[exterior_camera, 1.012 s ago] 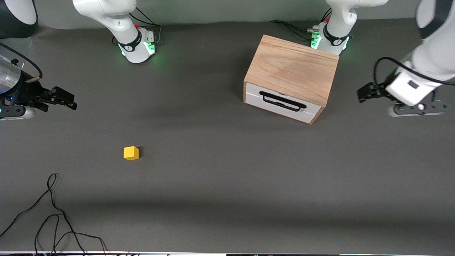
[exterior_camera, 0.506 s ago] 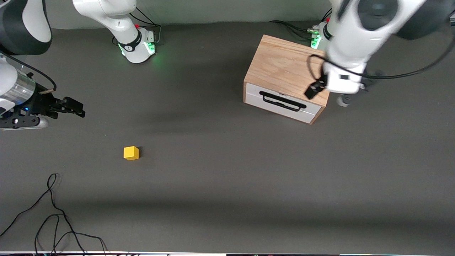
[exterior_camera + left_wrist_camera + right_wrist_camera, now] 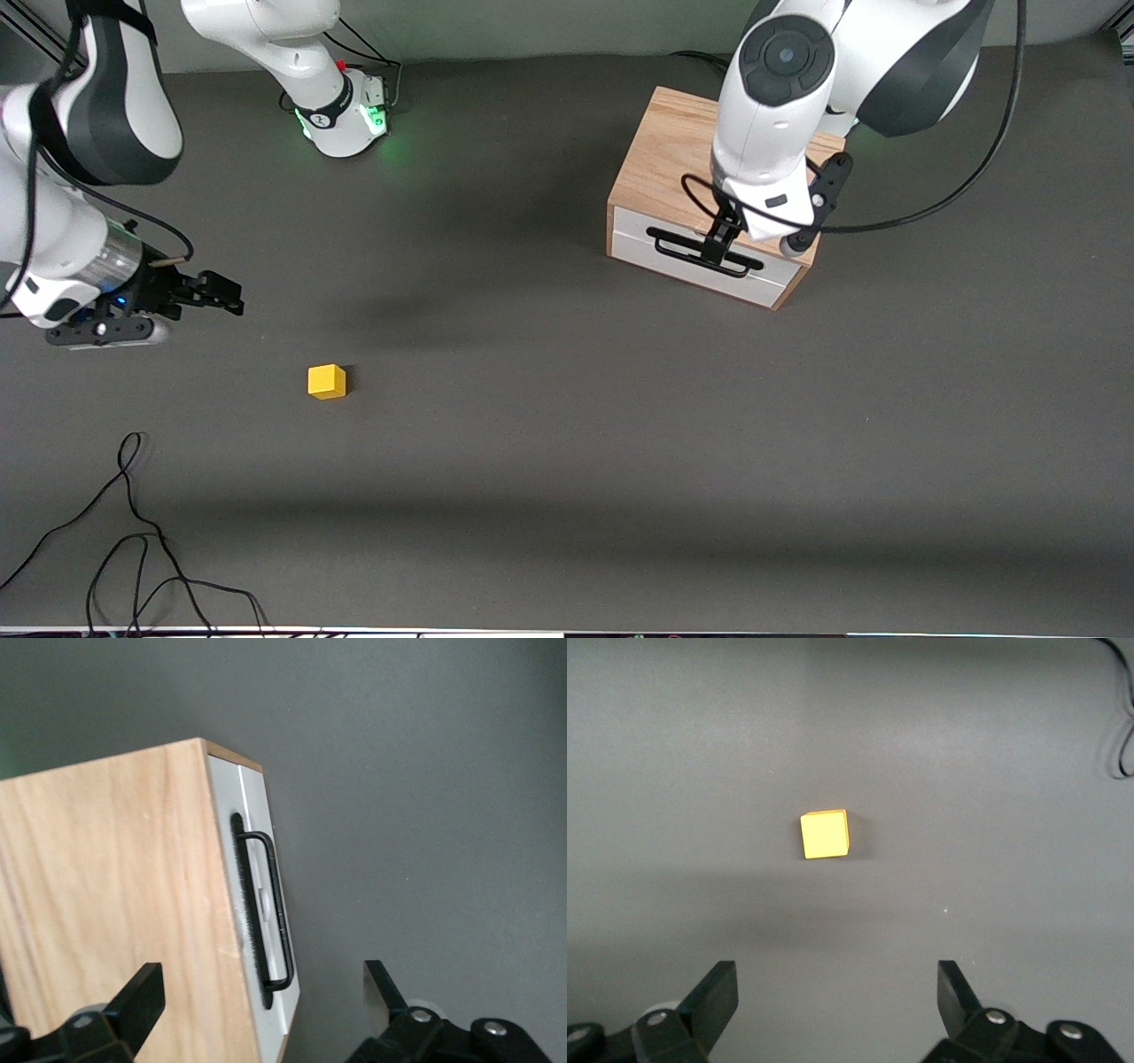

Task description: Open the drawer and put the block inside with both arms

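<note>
The left gripper (image 3: 722,244) hangs over the front edge of the cabinet (image 3: 700,164), just above the drawer (image 3: 700,257). Its fingers (image 3: 137,1001) stand wide apart and hold nothing. The drawer is shut, and its black wire handle (image 3: 275,912) stands out a little from the white front panel. This handle looks thin and stiff, so I judge it is the right place to take hold, one finger each side of the bar. The cabinet is small and may slide on the table (image 3: 567,443) when pulled.

The right gripper (image 3: 208,294) hangs over the table toward the right arm's end, with its fingers (image 3: 713,997) also wide apart and empty. The yellow block (image 3: 327,382) lies on the table, near this gripper and well apart from the cabinet. It seems light and hard, with flat sides that are easy to pinch.

In front of the drawer the table is bare, so there is room to pull. Some loose black cables (image 3: 133,540) lie nearer to the front camera than the block.
</note>
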